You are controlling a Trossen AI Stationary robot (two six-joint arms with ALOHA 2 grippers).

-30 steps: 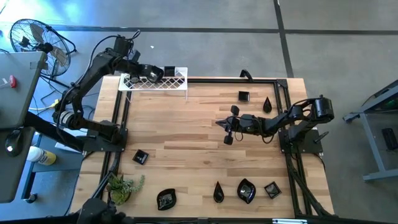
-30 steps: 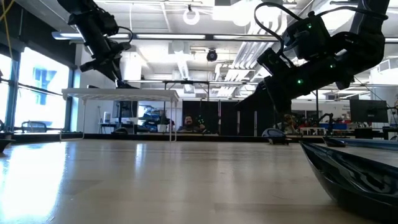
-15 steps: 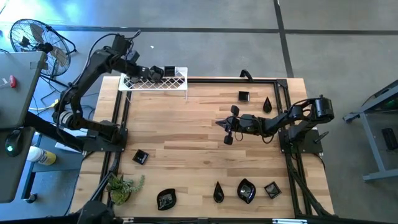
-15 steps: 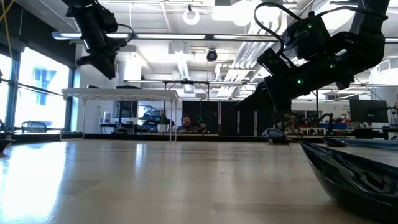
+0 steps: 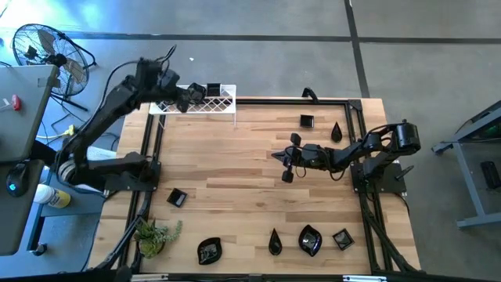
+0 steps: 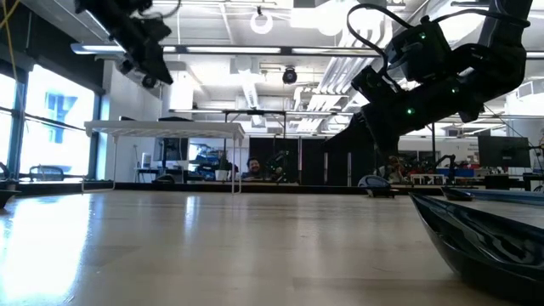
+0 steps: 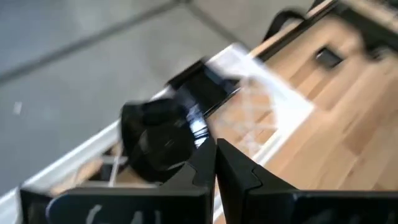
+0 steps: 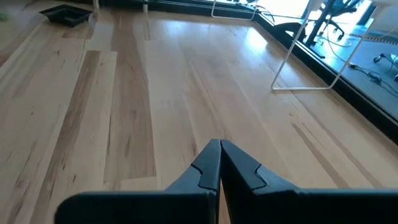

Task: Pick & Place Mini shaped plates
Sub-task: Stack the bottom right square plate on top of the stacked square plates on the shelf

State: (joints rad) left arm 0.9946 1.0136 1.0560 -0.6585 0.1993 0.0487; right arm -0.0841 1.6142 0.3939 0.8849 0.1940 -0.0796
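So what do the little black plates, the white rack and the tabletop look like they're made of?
Mini shaped plates: glossy black, probably glazed ceramic or hard plastic, since they catch bright highlights. White rack: thin coated wire, seen in its open lattice and slim legs. Table: light wood planks with visible grain and a smooth, slightly shiny finish.

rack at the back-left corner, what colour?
White: the wire rack has a lattice top, clearest in the high view.
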